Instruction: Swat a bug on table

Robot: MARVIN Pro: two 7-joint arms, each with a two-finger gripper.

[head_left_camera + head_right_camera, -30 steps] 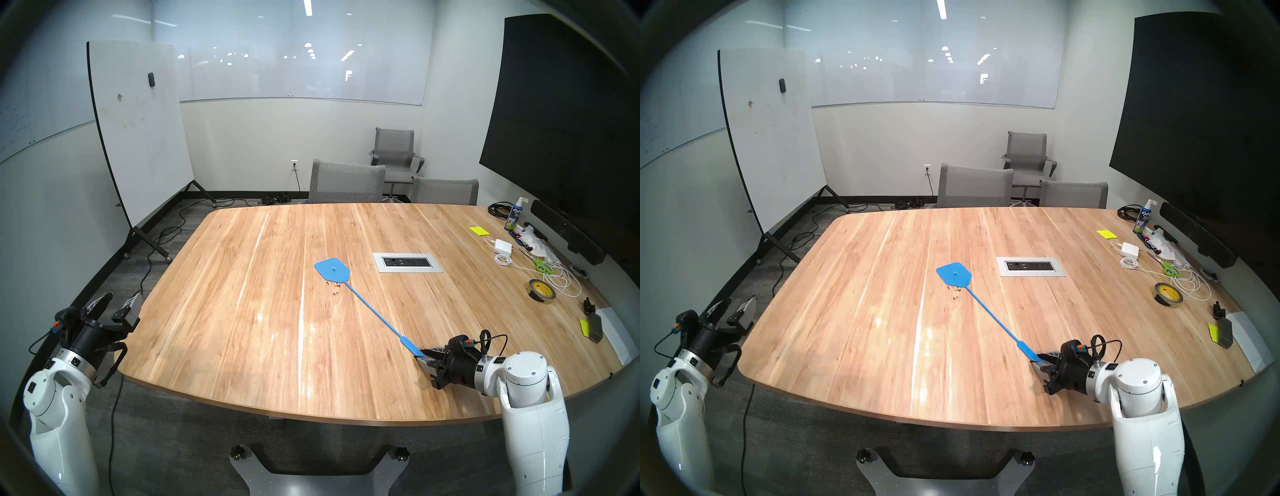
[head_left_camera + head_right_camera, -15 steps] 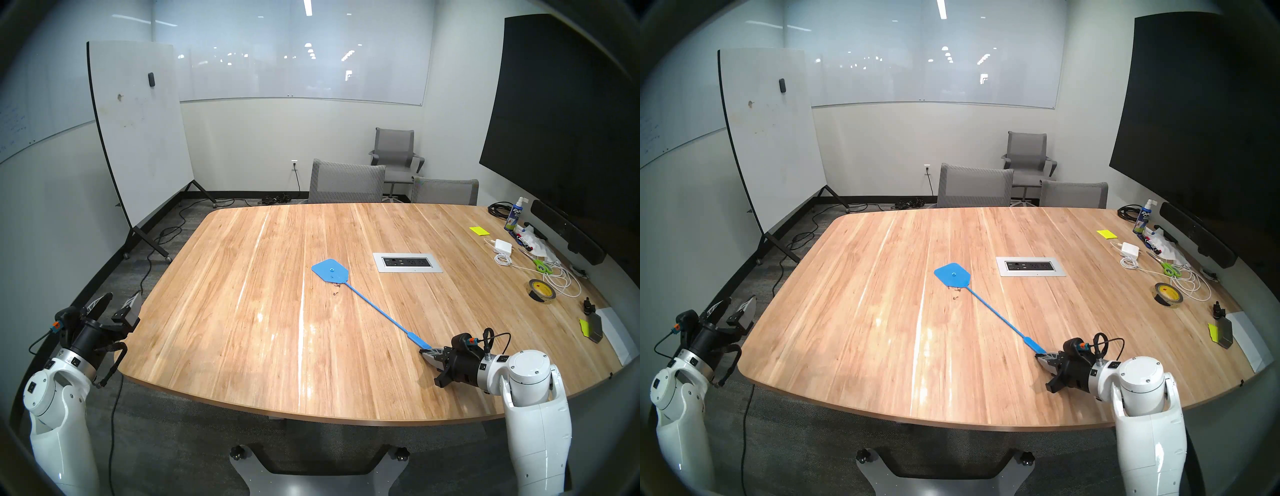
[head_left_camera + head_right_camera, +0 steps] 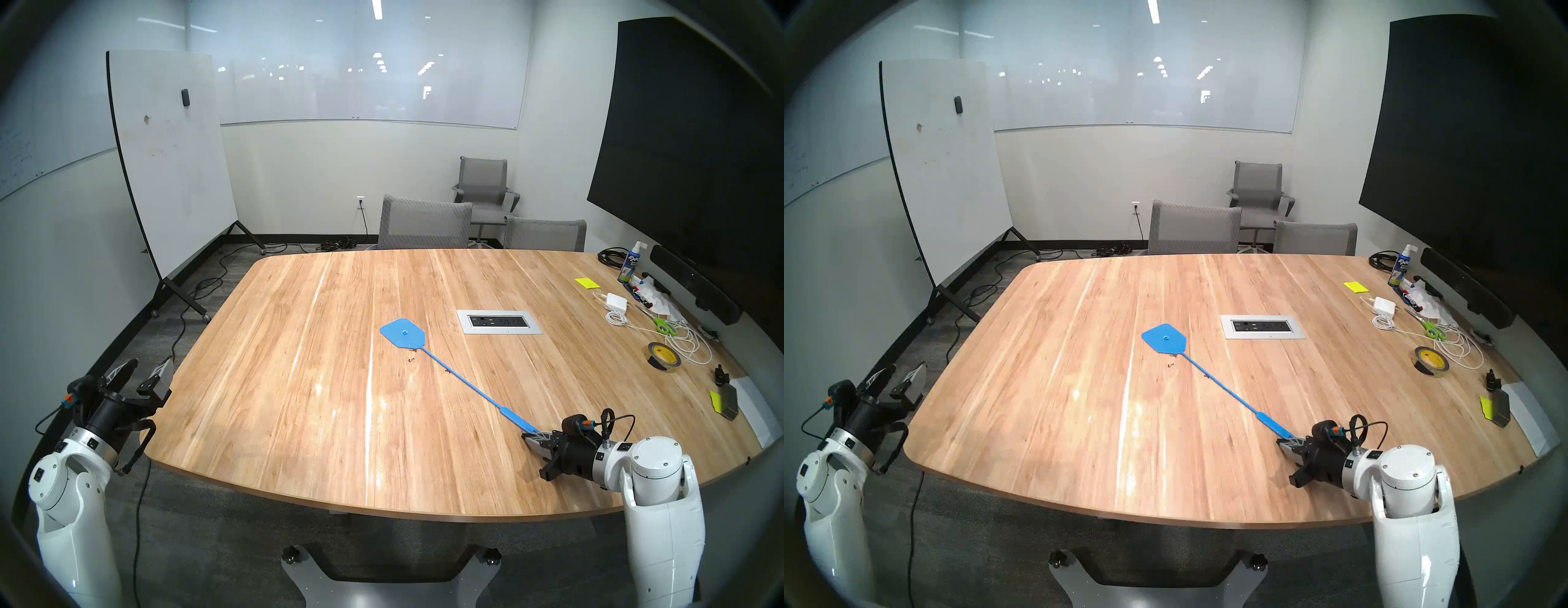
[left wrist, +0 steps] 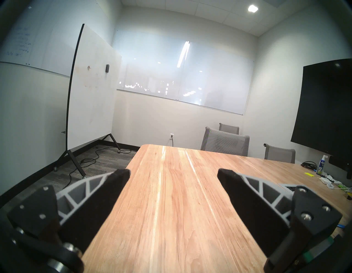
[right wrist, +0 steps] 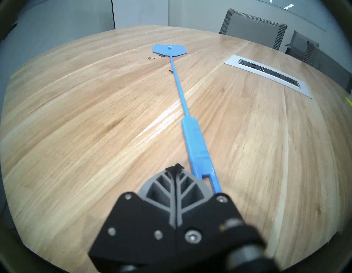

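Swatter (image 3: 445,368) shifted; bug bits (image 3: 410,360) beside.

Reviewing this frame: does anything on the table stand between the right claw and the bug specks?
Nothing blocks the way. Only the blue swatter lies along that stretch of table: its handle end sits beside the shut right claw, not between the fingers, and its shaft runs out to the bug specks next to its head.
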